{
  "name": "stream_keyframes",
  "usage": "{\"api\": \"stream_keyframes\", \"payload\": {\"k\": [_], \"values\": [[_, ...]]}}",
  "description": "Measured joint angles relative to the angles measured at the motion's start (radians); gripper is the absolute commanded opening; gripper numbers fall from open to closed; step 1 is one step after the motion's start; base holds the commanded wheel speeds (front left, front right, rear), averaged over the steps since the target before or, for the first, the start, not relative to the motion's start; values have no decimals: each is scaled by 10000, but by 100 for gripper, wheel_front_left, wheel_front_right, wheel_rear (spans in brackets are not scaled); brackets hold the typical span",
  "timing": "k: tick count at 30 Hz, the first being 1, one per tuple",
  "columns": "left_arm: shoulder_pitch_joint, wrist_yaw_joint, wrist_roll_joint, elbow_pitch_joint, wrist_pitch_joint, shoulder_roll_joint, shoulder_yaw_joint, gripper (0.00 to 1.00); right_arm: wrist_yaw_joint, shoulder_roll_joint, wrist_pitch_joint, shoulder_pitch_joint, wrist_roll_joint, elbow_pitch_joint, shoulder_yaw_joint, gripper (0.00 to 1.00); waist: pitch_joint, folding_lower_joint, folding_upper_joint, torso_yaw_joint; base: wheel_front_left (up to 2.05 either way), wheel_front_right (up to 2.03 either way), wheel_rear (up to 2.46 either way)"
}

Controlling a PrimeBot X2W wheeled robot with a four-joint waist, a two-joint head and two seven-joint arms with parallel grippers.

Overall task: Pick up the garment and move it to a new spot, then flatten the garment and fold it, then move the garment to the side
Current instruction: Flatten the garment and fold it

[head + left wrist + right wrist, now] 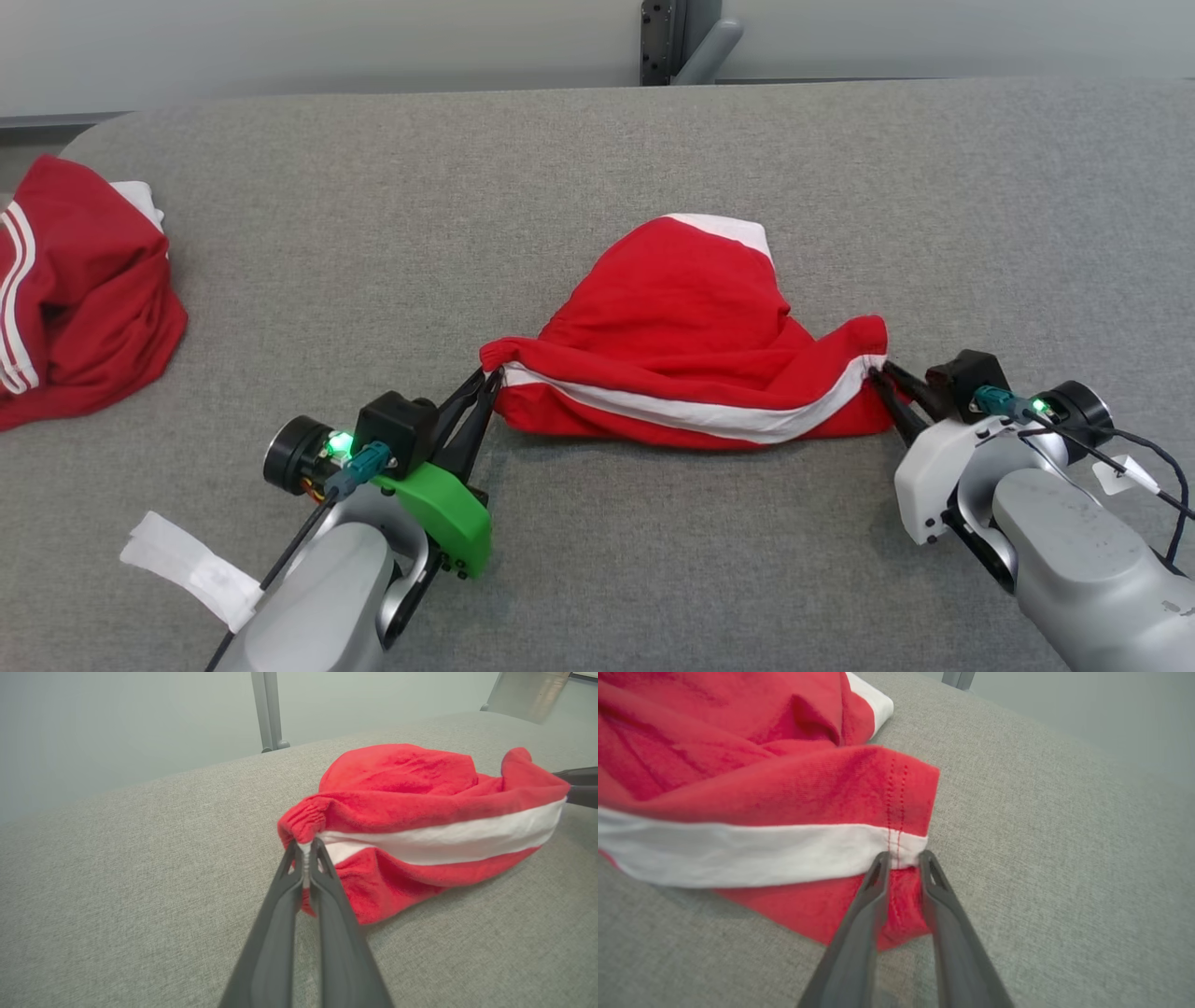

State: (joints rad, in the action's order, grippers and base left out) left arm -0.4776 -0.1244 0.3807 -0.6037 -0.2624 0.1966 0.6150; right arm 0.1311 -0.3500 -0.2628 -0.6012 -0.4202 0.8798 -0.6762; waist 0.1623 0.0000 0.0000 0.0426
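The red cloth garment [681,327] with a white band is seen crumpled in a low heap near the middle of the grey fabric-covered table [597,140]. It is drawn out between two corners along its near edge. The gathered left corner is clamped between the closed dark fingers of the left gripper [492,378], where the white band ends. The stitched right hem is taken by the right gripper [878,375], whose fingers are set slightly apart with cloth bunched between them; the hold seems firm, though this is not clearly shown. A darker red clothing bundle [84,299] with thin white stripes is laid well apart at the table's left edge.
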Motion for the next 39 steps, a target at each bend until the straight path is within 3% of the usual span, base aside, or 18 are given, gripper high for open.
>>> {"api": "stream_keyframes", "payload": {"k": [9, 13, 23, 26, 34, 39], "values": [[224, -33, -31, 84, 0, 13, -178, 0, 0, -228, 0, -37, -167, -637, -318, 0, -223, 0, 0, -69, 0, 0, 0], [402, -38, 176, 568, 0, 56, -424, 0, 0, -560, 0, 118, -882, -1478, 31, 0, -487, 0, 0, -197, 0, 0, 0], [159, -50, 1275, 2086, 59, 706, 119, 0, 4, -2476, 696, 46, -3507, -3565, -313, 0, -1404, 0, 0, -670, 0, 0, 0], [-541, -63, 1987, 2589, 280, 986, 364, 0, 2, -3175, 819, -231, -4100, -4004, -8, 0, -1658, 0, 0, -795, 0, 0, 0], [-2847, -65, 3818, 3522, 1118, 1668, 1068, 0, 4, -4247, 2324, -1313, -5856, -5124, 100, 0, -2140, 0, 0, -1075, 0, 0, 0], [-3851, -67, 4447, 3601, 1296, 1942, 1567, 0, 6, -4752, 2523, -2133, -6450, -5319, 491, 0, -2312, 0, 1, -1191, 0, 0, 0]]}}
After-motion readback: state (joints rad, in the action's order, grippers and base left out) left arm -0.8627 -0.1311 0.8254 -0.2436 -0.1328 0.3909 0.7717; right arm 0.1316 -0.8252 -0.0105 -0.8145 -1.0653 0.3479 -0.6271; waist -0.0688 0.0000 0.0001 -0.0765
